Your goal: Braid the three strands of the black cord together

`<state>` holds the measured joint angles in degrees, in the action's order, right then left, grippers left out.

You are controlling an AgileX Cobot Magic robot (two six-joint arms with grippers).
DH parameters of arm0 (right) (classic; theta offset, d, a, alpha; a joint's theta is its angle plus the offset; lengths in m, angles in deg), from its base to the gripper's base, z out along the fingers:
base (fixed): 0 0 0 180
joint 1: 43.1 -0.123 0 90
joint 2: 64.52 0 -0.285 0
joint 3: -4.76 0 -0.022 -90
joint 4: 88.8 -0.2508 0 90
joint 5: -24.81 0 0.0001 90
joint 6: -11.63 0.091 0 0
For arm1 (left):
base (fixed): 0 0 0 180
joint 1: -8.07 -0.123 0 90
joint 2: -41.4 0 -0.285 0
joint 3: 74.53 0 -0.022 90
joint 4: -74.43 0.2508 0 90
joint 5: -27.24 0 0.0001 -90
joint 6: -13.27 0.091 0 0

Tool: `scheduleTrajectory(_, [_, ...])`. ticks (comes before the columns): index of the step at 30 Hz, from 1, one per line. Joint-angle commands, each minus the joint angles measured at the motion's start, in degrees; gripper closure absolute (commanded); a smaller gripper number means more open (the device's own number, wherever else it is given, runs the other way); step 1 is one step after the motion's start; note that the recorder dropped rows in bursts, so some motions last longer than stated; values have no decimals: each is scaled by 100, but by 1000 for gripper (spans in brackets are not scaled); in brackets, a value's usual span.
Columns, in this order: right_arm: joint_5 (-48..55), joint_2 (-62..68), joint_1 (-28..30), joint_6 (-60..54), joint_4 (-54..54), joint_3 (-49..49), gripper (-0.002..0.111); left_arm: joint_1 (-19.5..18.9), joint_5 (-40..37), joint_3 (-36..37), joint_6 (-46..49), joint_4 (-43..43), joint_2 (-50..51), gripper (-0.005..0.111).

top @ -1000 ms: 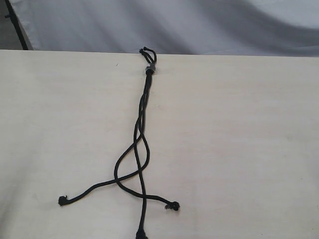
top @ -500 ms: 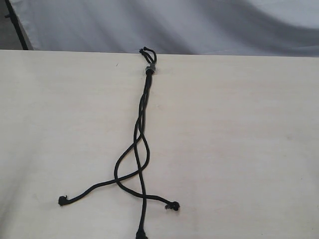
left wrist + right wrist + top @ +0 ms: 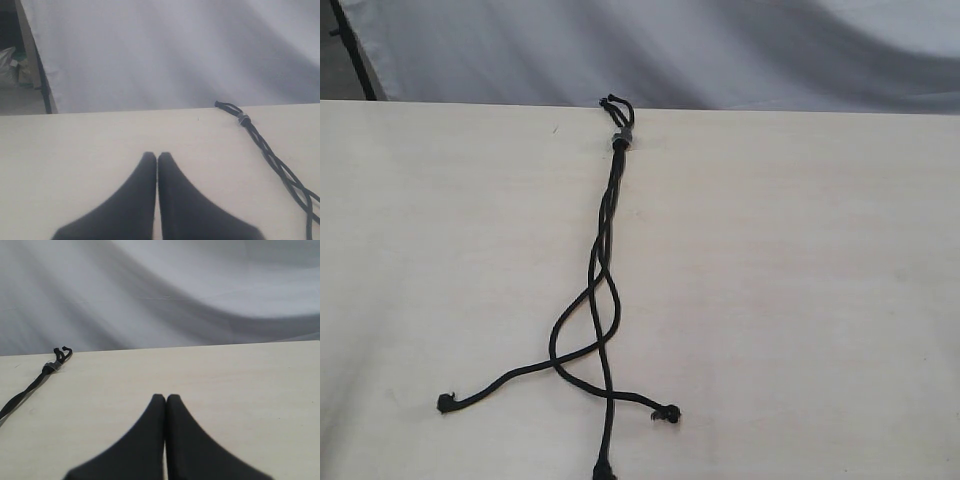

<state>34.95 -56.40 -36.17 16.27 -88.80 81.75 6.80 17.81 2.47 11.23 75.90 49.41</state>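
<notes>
The black cord [image 3: 606, 225] lies down the middle of the pale table, its grey-banded knot [image 3: 621, 140] and short loops at the far edge. Below a twisted stretch the three strands cross and fan out: one tip at the near left [image 3: 445, 403], one at the near right [image 3: 669, 414], one at the bottom edge [image 3: 603, 468]. No gripper shows in the exterior view. My left gripper [image 3: 157, 156] is shut and empty, with the cord [image 3: 272, 157] off to its side. My right gripper [image 3: 165, 398] is shut and empty too, the knot [image 3: 50, 367] far from it.
The pale wooden table [image 3: 800, 300] ends at a far edge against a grey-white cloth backdrop [image 3: 720, 50]. A dark frame post [image 3: 355, 55] stands at the back left corner.
</notes>
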Motion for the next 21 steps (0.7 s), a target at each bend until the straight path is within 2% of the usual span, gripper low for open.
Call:
scheduleTrajectory(1, [9,-33,34,9,0,23,109,-10,0,21,-49,-30,-23,105])
scheduleTrajectory(21, [9,-33,34,9,0,23,109,-10,0,21,-49,-78,-23,105])
